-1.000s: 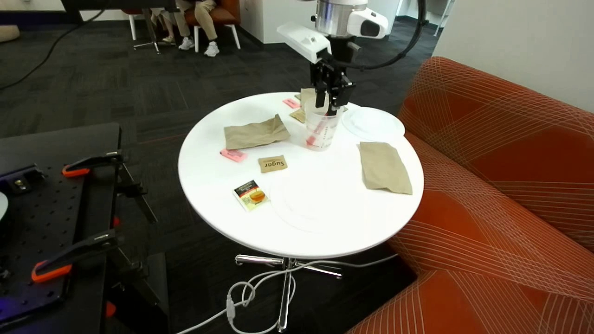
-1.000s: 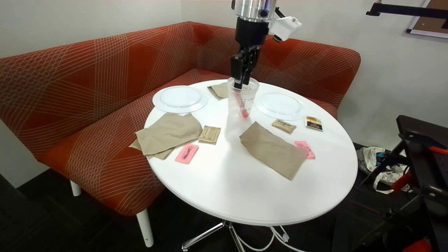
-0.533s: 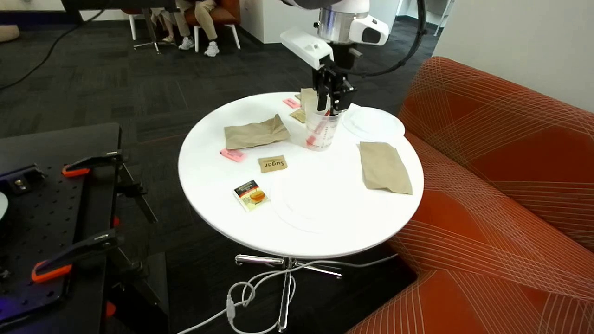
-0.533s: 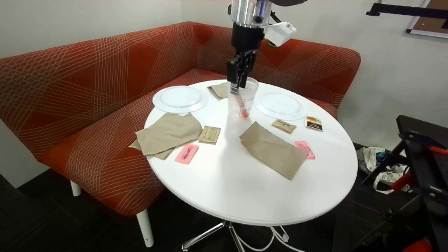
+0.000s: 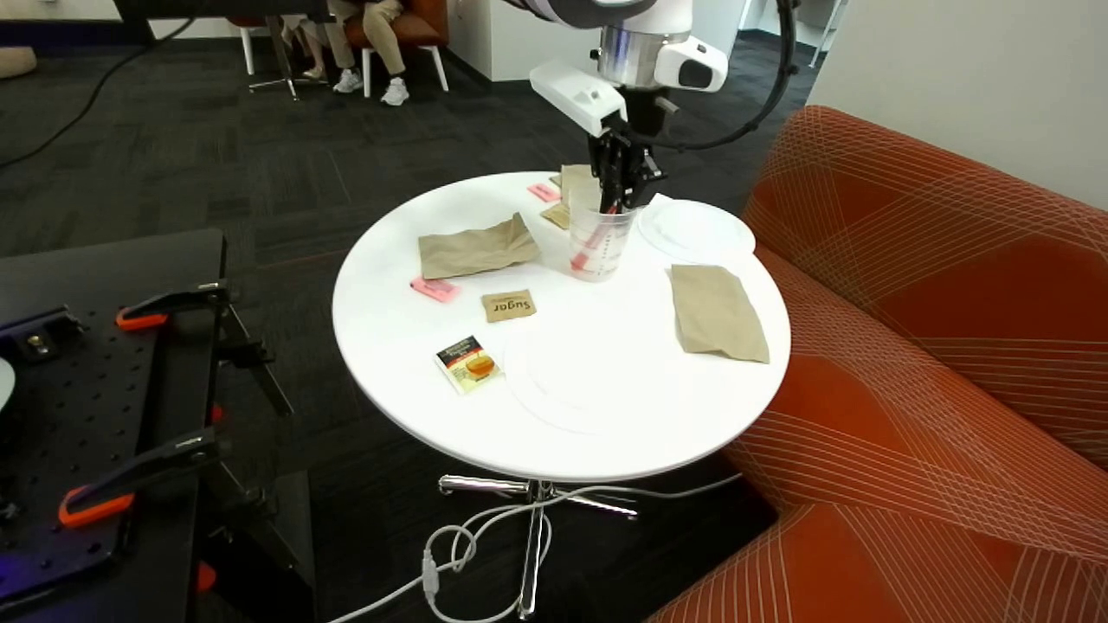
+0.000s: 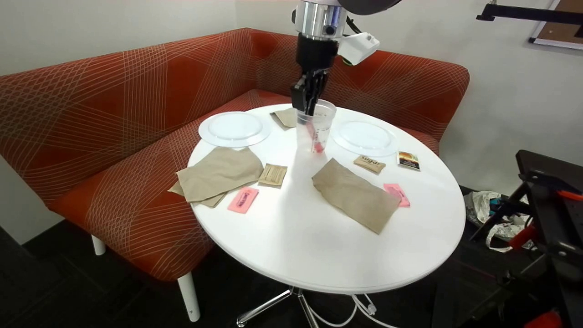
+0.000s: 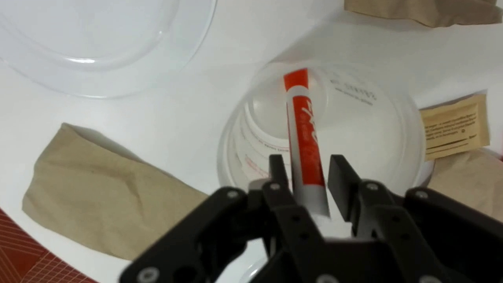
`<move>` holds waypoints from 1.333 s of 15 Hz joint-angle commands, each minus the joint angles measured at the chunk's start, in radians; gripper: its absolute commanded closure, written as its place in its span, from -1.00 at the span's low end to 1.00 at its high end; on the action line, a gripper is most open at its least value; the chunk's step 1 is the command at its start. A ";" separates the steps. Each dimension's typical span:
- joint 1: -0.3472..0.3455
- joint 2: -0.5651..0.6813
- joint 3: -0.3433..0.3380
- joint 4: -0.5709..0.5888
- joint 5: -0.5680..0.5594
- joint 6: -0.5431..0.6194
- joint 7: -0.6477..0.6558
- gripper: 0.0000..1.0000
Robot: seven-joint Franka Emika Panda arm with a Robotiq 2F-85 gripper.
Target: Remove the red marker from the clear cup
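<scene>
The red marker (image 7: 305, 133) leans inside the clear cup (image 7: 408, 118), red end at the bottom and white end up near the rim. The marker also shows through the cup wall in both exterior views (image 5: 584, 254) (image 6: 318, 147). The cup stands upright on the white table (image 5: 597, 329). My gripper (image 7: 306, 167) points down at the cup mouth, with its fingertips at about rim height. Its fingers stand on either side of the marker's upper end, partly closed. A gap shows between the marker and the right finger (image 7: 342, 184); the gap on the left is narrower.
Tan napkins (image 5: 718, 313) (image 5: 479, 247) lie around the cup. Clear plates (image 6: 234, 129) (image 6: 364, 137) lie to both sides of it. Sugar packets (image 6: 369, 164), pink packets (image 6: 243, 199) and a tea packet (image 6: 408, 160) lie on the table. An orange sofa (image 6: 136, 150) borders the table.
My gripper has moved slightly downward and sideways at the cup mouth. Its fingers have drawn closer together around the marker. The cup and marker look unmoved.
</scene>
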 commanded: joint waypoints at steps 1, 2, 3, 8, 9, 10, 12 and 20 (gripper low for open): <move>0.016 0.015 -0.016 0.024 0.010 0.005 0.023 0.89; 0.018 0.014 -0.017 0.021 0.009 0.007 0.026 0.99; 0.020 0.009 -0.018 0.015 0.008 0.007 0.032 0.90; 0.041 -0.039 -0.033 -0.047 -0.004 0.059 0.070 0.89; 0.047 -0.049 -0.038 -0.061 -0.006 0.074 0.079 0.89; 0.051 -0.059 -0.041 -0.076 -0.008 0.095 0.085 0.89; 0.064 -0.086 -0.055 -0.110 -0.015 0.125 0.107 0.89; 0.106 -0.266 -0.107 -0.312 -0.056 0.252 0.144 0.89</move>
